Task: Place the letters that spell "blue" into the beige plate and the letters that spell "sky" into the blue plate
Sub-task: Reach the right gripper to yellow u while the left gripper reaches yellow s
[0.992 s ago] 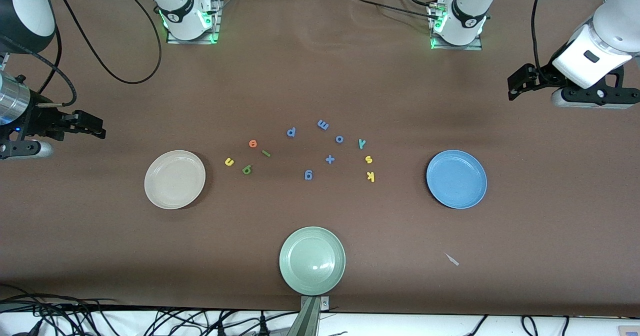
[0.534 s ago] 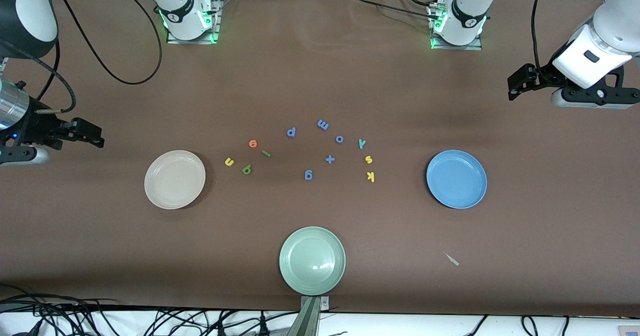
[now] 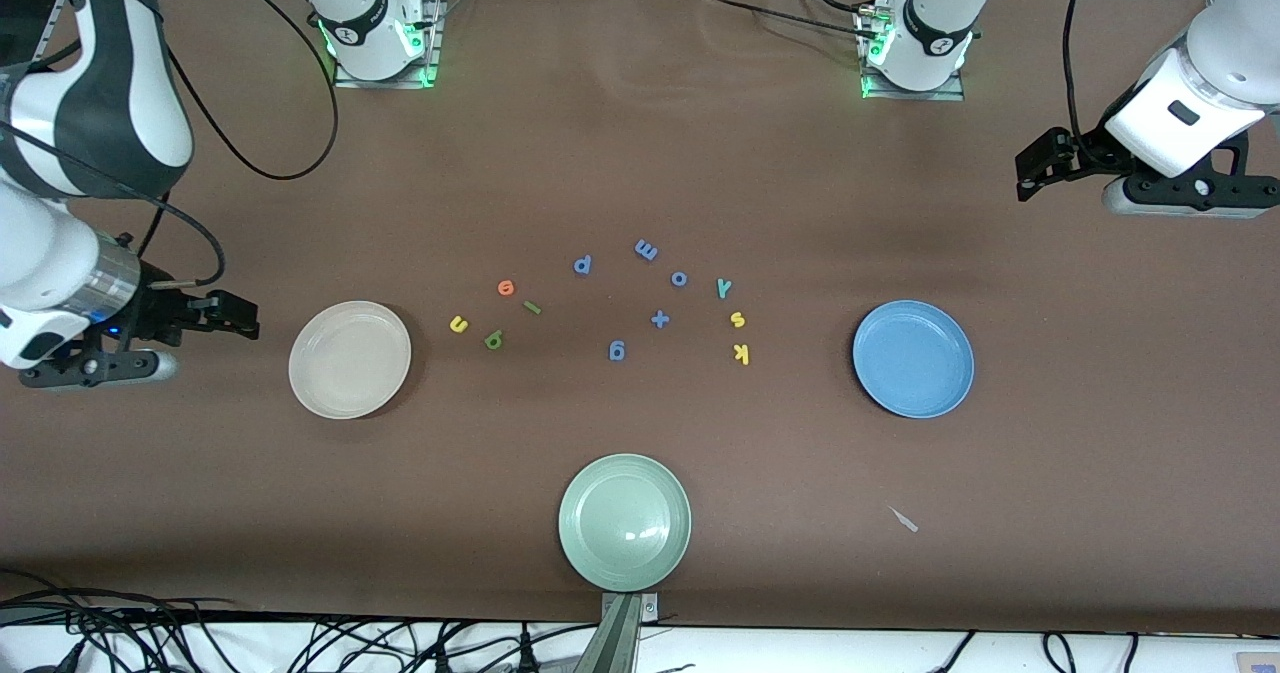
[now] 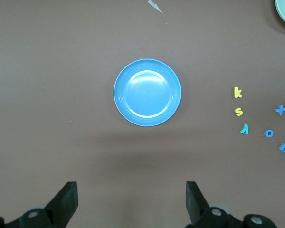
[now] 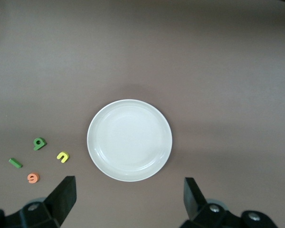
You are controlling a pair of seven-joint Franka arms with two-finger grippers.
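The beige plate (image 3: 350,359) (image 5: 129,140) and the blue plate (image 3: 913,358) (image 4: 147,92) lie empty. Between them on the table lie the orange e (image 3: 506,288), green l (image 3: 532,307), yellow u (image 3: 459,324) and green b (image 3: 493,339), then toward the blue plate the teal y (image 3: 724,288), yellow s (image 3: 738,319) and yellow k (image 3: 741,354). My right gripper (image 3: 238,317) (image 5: 129,197) hangs open and empty over bare table beside the beige plate. The left gripper (image 3: 1035,168) (image 4: 131,199) waits open and empty over the table's left-arm end.
A pale green plate (image 3: 625,521) sits near the front edge. Several blue letters (image 3: 617,350) lie among the coloured ones in the middle. A small white scrap (image 3: 905,520) lies nearer the camera than the blue plate. Cables run along the front edge.
The right arm has swung in from the table's end toward the beige plate, its gripper still open. The left arm and all letters have stayed put.
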